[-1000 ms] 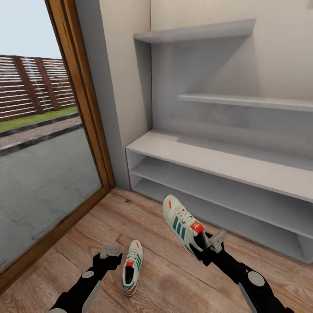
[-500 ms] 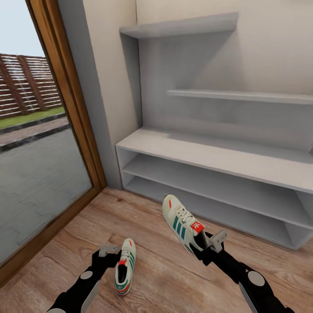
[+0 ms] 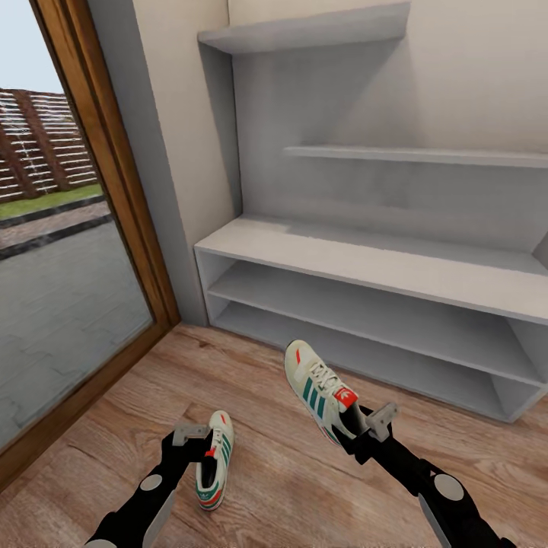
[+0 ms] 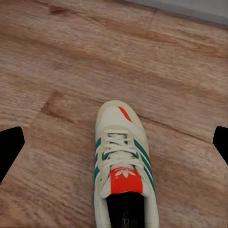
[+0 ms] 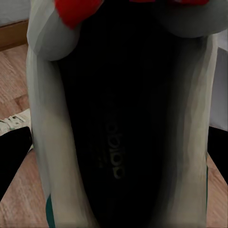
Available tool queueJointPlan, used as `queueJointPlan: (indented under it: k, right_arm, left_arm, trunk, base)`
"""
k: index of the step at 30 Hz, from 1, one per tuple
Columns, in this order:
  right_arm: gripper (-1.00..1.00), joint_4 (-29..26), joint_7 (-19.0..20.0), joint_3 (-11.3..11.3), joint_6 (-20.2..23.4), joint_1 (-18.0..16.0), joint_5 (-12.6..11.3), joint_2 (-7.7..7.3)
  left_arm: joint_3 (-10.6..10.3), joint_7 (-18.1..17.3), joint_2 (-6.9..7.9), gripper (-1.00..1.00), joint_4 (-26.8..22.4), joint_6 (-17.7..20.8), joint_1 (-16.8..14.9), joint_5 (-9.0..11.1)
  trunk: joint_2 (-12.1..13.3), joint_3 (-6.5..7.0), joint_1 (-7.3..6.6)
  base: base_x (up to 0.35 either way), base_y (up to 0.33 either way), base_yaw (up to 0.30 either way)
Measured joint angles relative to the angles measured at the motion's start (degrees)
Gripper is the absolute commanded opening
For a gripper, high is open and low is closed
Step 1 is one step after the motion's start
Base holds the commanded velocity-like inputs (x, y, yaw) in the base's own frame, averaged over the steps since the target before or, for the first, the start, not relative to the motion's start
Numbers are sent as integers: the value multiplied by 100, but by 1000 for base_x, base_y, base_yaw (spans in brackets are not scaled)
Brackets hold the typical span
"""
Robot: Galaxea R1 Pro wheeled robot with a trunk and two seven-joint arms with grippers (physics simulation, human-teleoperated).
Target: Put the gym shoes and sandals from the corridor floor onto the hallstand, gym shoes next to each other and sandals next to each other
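One gym shoe, cream with green stripes and a red tongue label, hangs tilted above the corridor floor, with my right gripper shut on its heel end. The right wrist view looks into its dark opening. The other gym shoe lies on the floor, toe toward the hallstand. My left gripper hovers just at its left, open. In the left wrist view that shoe lies between the wide-apart fingers. The sandals are out of view.
A glass door in a brown wooden frame stands at the left, close to the hallstand's left end. The hallstand has two low open compartments and two stepped shelves above its flat top.
The whole view has shifted, so the hallstand and door sit further left. The floor shoe now lies closer under my left gripper. The right gripper keeps its shoe in the same pose.
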Motion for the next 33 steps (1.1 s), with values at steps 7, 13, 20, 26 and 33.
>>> queueJointPlan:
  k: [7,13,20,26,33]
  right_arm:
    - [-100,3,0,3,0,0,-4,0]
    - [-100,1,0,8,0,0,-7,0]
    - [-100,-1,1,8,0,0,-8,0]
    - [-100,-28,0,8,4,1,-13,0]
    - [-100,-43,1,9,7,0,-9,0]
  left_arm:
    - [6,5,0,100,0,-9,0,11]
    - [18,4,-4,100,-8,-10,-1,9]
    - [19,6,-9,100,-6,-23,-2,16]
    - [13,6,-10,100,5,-247,-2,17]
    - [46,6,-1,100,181,-307,-4,101]
  trunk:
    - [-120,-207,74]
    - [-128,-395,89]
    - [-138,-613,107]
    - [-141,-696,112]
    - [-142,-734,115]
  base:
    - [0,0,0]
    - [0,0,0]
    - [0,0,-59]
    - [0,0,-210]
    - [0,0,-63]
